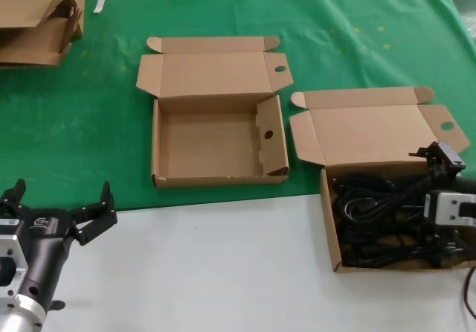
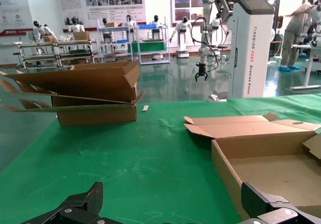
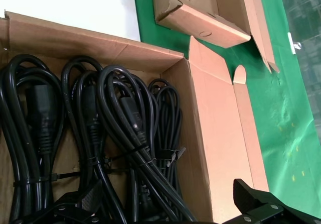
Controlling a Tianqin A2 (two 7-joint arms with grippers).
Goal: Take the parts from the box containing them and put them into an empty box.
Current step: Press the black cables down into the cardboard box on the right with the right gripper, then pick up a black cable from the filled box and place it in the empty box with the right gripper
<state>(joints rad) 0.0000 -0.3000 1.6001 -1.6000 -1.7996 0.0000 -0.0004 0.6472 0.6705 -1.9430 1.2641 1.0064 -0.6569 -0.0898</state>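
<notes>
Fingers of right gripper (image 3: pixel 165 209) spread open over coiled black power cords (image 3: pixel 120 133), near the surface's right edge; floppy, light, grab at tied middle.

Coiled black power cords (image 1: pixel 379 220) with moulded plugs are packed side by side in a shallow brown cardboard box (image 1: pixel 330 228) at the lower right of the head view, its lid folded back. A second open box (image 1: pixel 216 140), bare inside, is seen at centre on the green cloth.
</notes>
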